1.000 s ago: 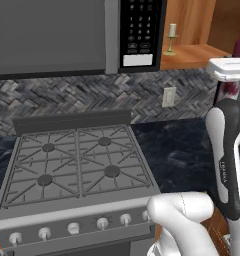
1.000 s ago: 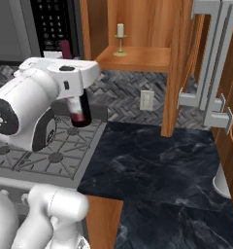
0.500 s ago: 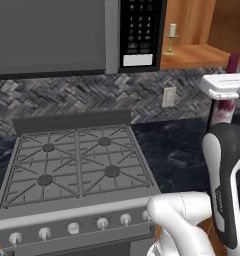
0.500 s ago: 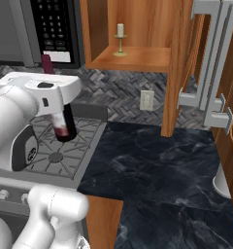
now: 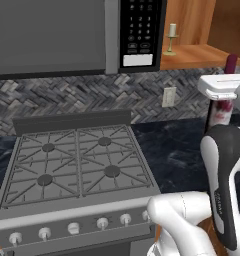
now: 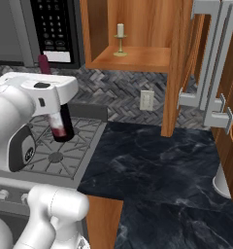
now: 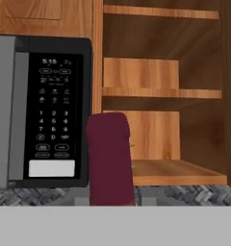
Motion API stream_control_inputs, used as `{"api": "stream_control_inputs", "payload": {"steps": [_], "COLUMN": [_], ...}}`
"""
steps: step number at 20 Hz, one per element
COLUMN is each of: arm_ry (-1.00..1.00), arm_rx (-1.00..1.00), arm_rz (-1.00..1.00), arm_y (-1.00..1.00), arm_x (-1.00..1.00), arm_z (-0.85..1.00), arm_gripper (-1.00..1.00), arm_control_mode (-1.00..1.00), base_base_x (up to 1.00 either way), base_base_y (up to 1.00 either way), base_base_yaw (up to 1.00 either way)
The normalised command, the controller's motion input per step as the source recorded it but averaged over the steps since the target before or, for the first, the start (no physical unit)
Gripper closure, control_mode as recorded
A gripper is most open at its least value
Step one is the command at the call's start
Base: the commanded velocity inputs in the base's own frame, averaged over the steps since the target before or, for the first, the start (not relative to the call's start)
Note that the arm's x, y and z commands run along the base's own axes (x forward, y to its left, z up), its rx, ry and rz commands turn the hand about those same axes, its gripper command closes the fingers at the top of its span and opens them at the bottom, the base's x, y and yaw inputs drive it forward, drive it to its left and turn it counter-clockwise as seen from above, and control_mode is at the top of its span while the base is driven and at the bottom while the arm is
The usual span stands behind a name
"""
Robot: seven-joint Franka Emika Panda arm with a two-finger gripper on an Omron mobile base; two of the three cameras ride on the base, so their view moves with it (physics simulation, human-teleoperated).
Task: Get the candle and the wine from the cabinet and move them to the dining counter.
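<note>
Above the right edge of the gas stove (image 5: 79,165), beside the black marbled table (image 6: 162,185), the wine (image 6: 61,124) hangs upright in the tool (image 6: 53,99), which is closed around the bottle's upper body; its dark red neck top (image 7: 110,156) rises close before the hand camera. Behind and higher, the candle (image 6: 120,40) stands upright on the lowest shelf of the open cabinet (image 6: 138,29), near that shelf's left wall, well apart from the bottle. Left of the cabinet hangs a black microwave (image 5: 137,32) with its keypad. Grey herringbone tile (image 5: 67,97) backs the stove and table, with a white wall outlet (image 6: 147,99) under the shelf. Open wooden doors with silver bar handles (image 6: 206,73) stand at the right.
</note>
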Motion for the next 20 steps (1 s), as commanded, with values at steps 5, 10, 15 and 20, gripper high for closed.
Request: {"api": "stream_control_inputs", "payload": {"steps": [5, 10, 15, 20], "arm_ry": [0.14, 0.18, 0.11, 0.00], "arm_rx": [0.00, 0.00, 0.00, 0.00], "arm_rz": [0.01, 0.00, 0.00, 0.00], "arm_y": [0.00, 0.00, 0.00, 0.00], "arm_x": [0.00, 0.00, 0.00, 0.00], "arm_z": [0.00, 0.00, 0.00, -0.03], "arm_gripper": [1.00, 1.00, 1.00, 1.00], "arm_control_mode": [-1.00, -1.00, -1.00, -1.00], "base_base_x": [0.00, 0.00, 0.00, 0.00], "base_base_y": [0.00, 0.00, 0.00, 0.00], "base_base_yaw": [0.00, 0.00, 0.00, 0.00]}}
